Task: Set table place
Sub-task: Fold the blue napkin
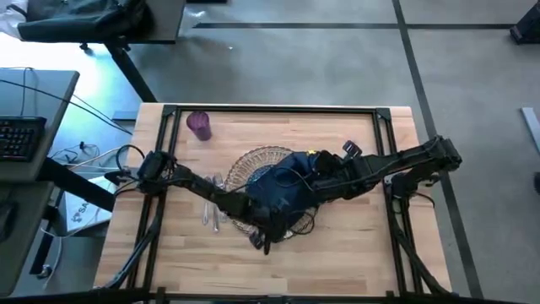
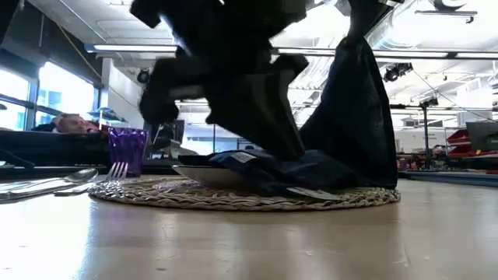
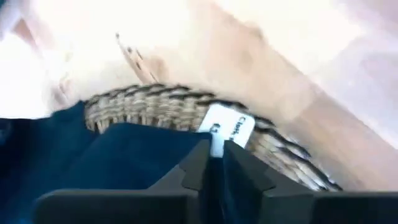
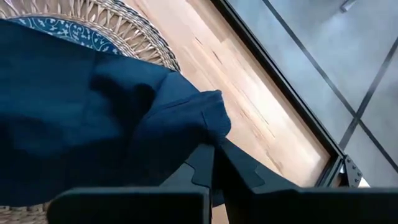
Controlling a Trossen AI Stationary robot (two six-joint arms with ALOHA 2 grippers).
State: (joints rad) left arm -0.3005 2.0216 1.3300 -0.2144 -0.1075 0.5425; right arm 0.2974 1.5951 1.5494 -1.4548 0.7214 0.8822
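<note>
Looking straight down from the high view, the round woven wicker charger lies mid-table with the navy cloth napkin heaped over it. The left gripper is at the charger's near rim, the right gripper at its right rim, both buried in cloth. Silver cutlery lies just left of the charger; a small purple cup stands well behind it.

From the low view, the napkin hangs up from the charger, partly draped on the blue-patterned round plate. A fork and spoon rest left of the charger.

The left wrist view shows its fingers pinched together on the napkin by a white label.

The right wrist view shows its fingers clamped on a napkin edge to the right of the plate.
</note>
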